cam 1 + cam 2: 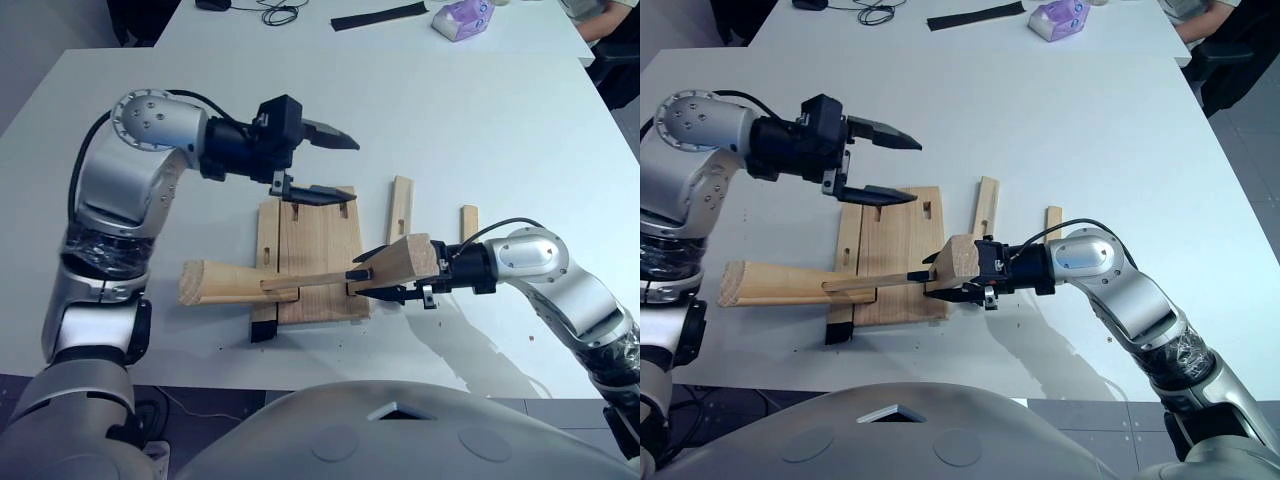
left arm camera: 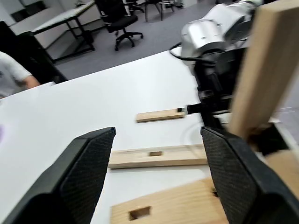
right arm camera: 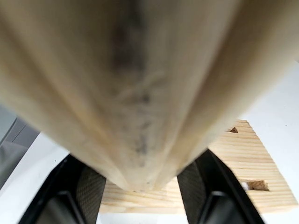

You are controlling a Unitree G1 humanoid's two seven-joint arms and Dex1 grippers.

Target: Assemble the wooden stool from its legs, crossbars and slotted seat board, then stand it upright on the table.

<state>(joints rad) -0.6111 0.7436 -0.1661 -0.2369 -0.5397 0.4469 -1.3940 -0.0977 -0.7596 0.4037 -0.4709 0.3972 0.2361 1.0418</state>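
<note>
The slotted seat board [image 1: 312, 245] lies flat in the middle of the white table. Across its near end rests a part-built frame: a thick leg [image 1: 215, 283] on the left, a thin crossbar [image 1: 305, 280], and a second leg [image 1: 400, 260]. My right gripper [image 1: 378, 284] is shut on that second leg and holds it tilted just above the board's right corner. In the right wrist view the leg [image 3: 140, 79] sits between the fingers [image 3: 86, 186]. My left gripper [image 1: 335, 166] hangs open over the board's far edge, holding nothing.
Two loose crossbars [image 1: 400, 205] [image 1: 469, 222] lie right of the board. A small black piece [image 1: 263, 330] sits at the board's near left corner. A tissue pack [image 1: 462, 18] and a black strip [image 1: 378, 17] lie on the far table. The table's front edge is close.
</note>
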